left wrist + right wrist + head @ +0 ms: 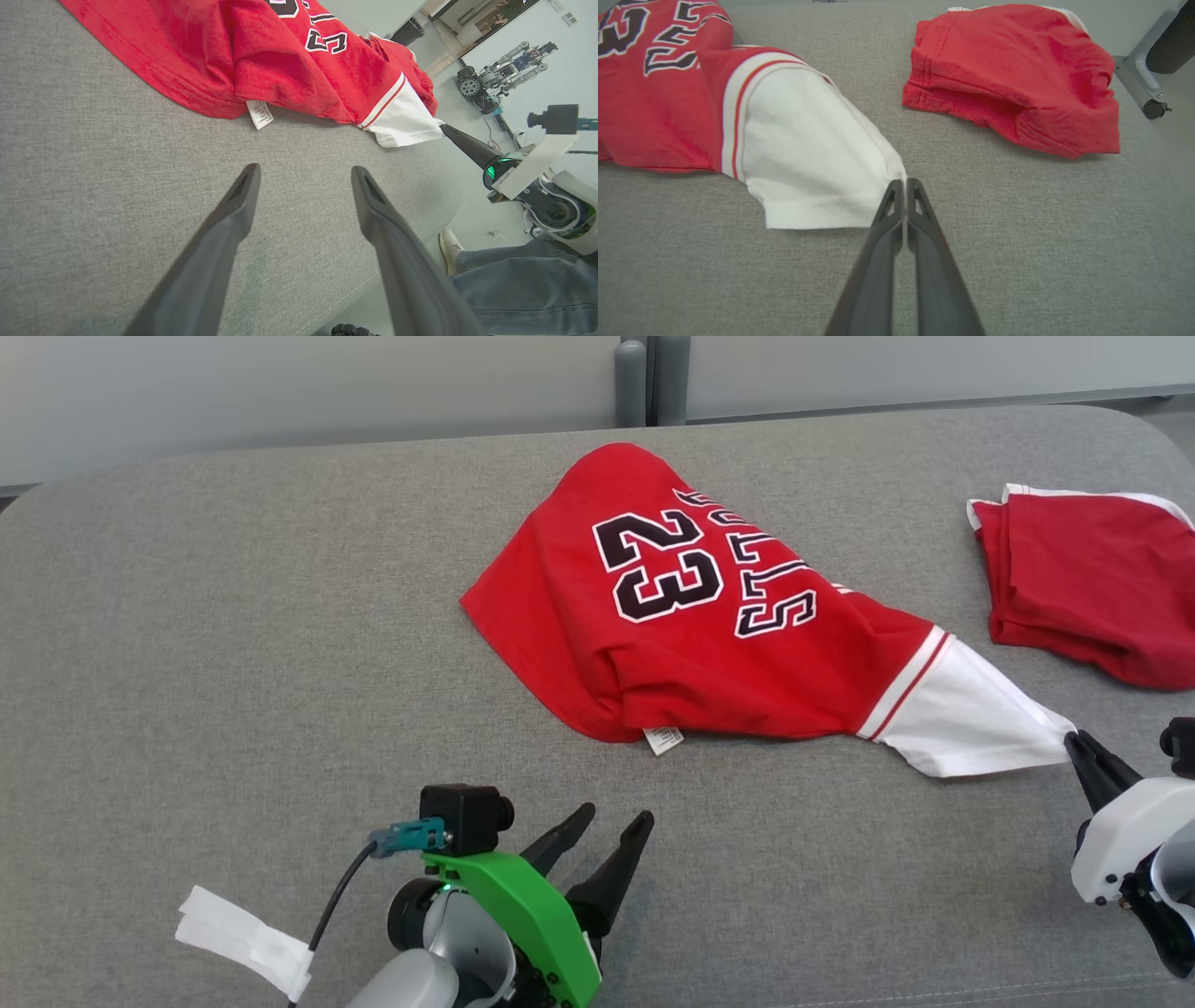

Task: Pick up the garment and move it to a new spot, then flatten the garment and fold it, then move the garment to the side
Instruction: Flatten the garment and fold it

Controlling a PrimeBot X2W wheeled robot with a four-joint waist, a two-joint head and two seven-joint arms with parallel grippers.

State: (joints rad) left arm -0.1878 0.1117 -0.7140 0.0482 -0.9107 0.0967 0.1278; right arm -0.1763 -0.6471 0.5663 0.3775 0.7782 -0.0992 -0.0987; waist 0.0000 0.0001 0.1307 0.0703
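One red jersey [560, 616] lies mid-surface in the head view; the left wrist view shows the left gripper [306, 168] with fingers apart near the front edge; the right wrist view shows the right gripper [901, 182] pinching the jersey's white sleeve [808, 154].

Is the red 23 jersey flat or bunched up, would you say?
Bunched up: the jersey has creased lettering and its hem tucked under.

You look across a wide grey woven-fabric tabletop [233, 616] with rounded corners. Behind it you have a pale grey wall [280, 392] and two dark grey upright posts [644, 378]. Past its edge lies pale smooth floor [472, 219], evenly lit.
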